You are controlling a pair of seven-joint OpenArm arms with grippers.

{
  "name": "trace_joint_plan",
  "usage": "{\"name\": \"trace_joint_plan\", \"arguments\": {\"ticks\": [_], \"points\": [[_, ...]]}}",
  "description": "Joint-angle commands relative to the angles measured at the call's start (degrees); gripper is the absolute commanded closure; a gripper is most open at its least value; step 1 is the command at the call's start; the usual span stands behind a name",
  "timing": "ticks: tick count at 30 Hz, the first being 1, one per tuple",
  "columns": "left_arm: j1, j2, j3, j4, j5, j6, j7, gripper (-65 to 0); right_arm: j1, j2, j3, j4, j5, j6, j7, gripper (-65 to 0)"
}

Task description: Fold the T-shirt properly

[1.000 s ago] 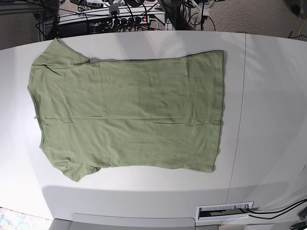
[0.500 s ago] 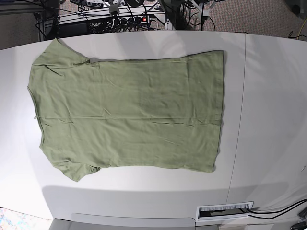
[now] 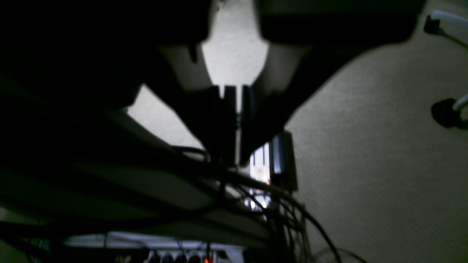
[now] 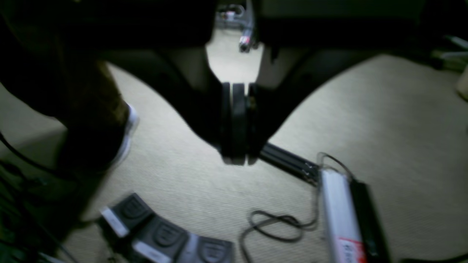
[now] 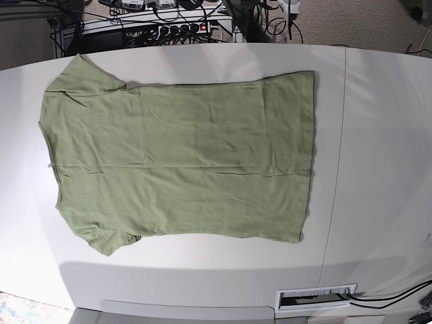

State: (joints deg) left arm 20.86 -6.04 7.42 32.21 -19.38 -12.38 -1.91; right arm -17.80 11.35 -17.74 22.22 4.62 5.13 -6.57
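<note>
The olive-green T-shirt (image 5: 179, 162) lies flat and spread out on the white table (image 5: 385, 148) in the base view, collar end at the left, hem at the right, both short sleeves out. A gripper's tip shows at the top edge of the base view, right of the middle. In the left wrist view my left gripper (image 3: 234, 160) is shut and empty, hanging over carpet and cables off the table. In the right wrist view my right gripper (image 4: 237, 160) is shut and empty above the carpeted floor. The T-shirt does not show in either wrist view.
Cables and power strips (image 5: 169, 27) lie on the floor behind the table's far edge. A slot plate with a cable (image 5: 315, 297) sits at the table's near right edge. Foot pedals (image 4: 164, 237) and a power strip (image 4: 340, 219) lie on the carpet.
The T-shirt has not moved. A small white part among the cables beyond the far edge has shifted out of sight at the top of the base view.
</note>
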Motion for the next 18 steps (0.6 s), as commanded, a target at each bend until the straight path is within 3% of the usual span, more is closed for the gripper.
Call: {"name": "trace_joint_plan", "arguments": {"ticks": [1, 8, 13, 18], "points": [[3.56, -1.25, 0.33, 0.55, 3.10, -1.81, 2.93, 0.0, -1.27, 1.16, 0.15, 1.18, 0.28, -0.02, -0.68, 0.0], [12.59, -8.13, 0.33, 11.34, 2.14, -9.53, 2.93, 0.0, -8.94, 6.54, 0.15, 11.63, 0.26, 0.28, -1.84, 0.0], [20.09, -13.25, 0.33, 20.15, -0.59, -10.86, 2.36, 0.0, -15.54, 10.43, 0.15, 22.18, -0.72, 0.44, -2.47, 0.0], [26.34, -16.74, 0.31, 29.90, 0.87, -11.06, 0.37, -0.7, -22.21, 14.49, 0.15, 34.38, -5.49, 0.39, -3.10, 0.0]]}}
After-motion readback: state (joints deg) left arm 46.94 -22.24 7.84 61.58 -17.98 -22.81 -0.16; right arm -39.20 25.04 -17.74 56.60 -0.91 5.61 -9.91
